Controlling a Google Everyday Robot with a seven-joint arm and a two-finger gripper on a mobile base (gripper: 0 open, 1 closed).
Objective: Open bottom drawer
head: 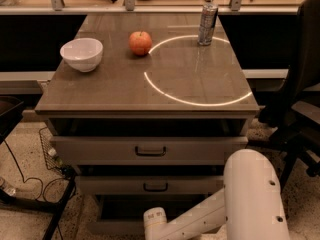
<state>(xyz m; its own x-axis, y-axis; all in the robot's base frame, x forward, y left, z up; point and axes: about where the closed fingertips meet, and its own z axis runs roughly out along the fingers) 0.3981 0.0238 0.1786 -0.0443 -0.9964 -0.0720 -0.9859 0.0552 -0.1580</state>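
The bottom drawer (pixel 114 227) is the lowest grey-beige front of the cabinet; only a strip of it shows at the frame's lower edge, below a dark gap. Its handle is hidden behind my arm. My white forearm (pixel 200 216) reaches from the lower right to the left, and its rounded end (pixel 155 219) sits in front of the bottom drawer. My gripper is out of view, below the frame's bottom edge.
The top drawer (pixel 150 151) and the middle drawer (pixel 155 186) each have a dark loop handle. On the cabinet top stand a white bowl (pixel 81 53), a red apple (pixel 140 42) and a can (pixel 207 24). A dark chair (pixel 295 109) stands at the right, and cables (pixel 30 184) lie at the left.
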